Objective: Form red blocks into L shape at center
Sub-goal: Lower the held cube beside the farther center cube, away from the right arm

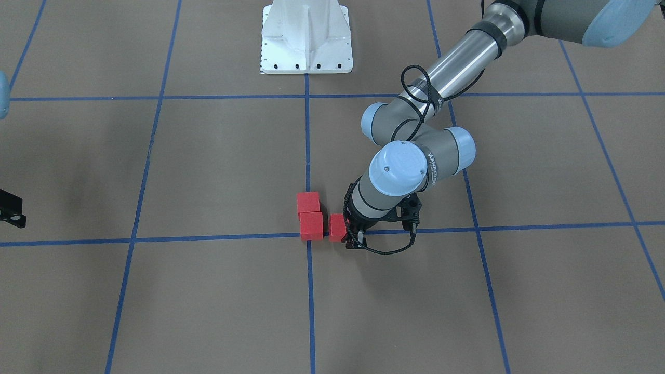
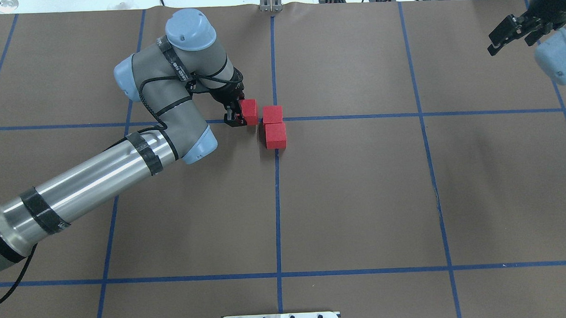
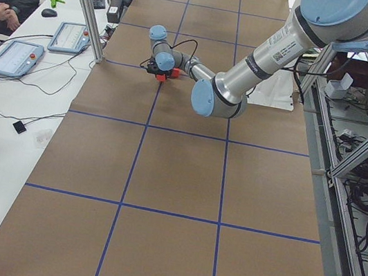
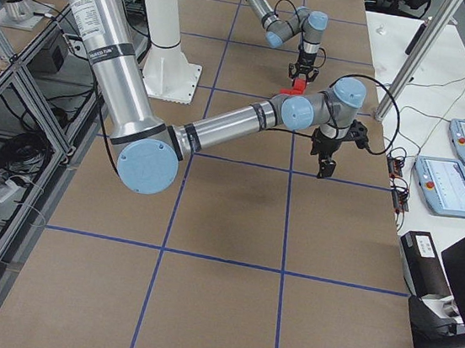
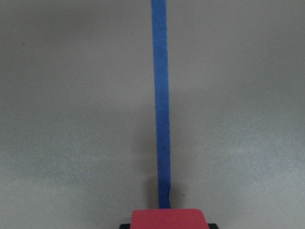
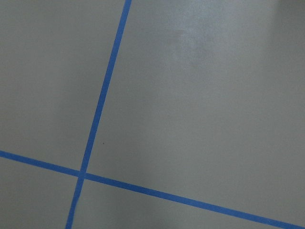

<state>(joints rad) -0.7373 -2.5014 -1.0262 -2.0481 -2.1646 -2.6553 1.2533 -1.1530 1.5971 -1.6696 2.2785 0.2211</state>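
The left arm reaches in low over the desk [image 2: 359,198], and the left end effector [image 2: 240,115] is clenched on the held block [image 2: 250,111]. The left wrist view shows that red cube pinched at the bottom of its frame, with a blue tape line [image 5: 161,95] running away ahead. I cannot tell whether the cube rests on the desk or hangs just above it. Just right of it, across a narrow gap, stands the far block [image 2: 272,114], with the near block [image 2: 276,135] touching it on the robot's side. The two form a short column along the lengthwise tape and cover the center crossing. The step in hand looks like the last placement: two cubes are set and the third is being brought in as the foot of the L. It is roughly level with the far block but not yet against it. The next move calls for a small slide to the right until the faces meet squarely, gentle enough not to shove the pair off the crossing. After that the fingers should let go and rise straight up, so nothing is dragged along. Far right, well apart from the blocks, the right end effector [image 2: 514,34] hangs released, grasping nothing, and its wrist view shows only bare desk and tape.
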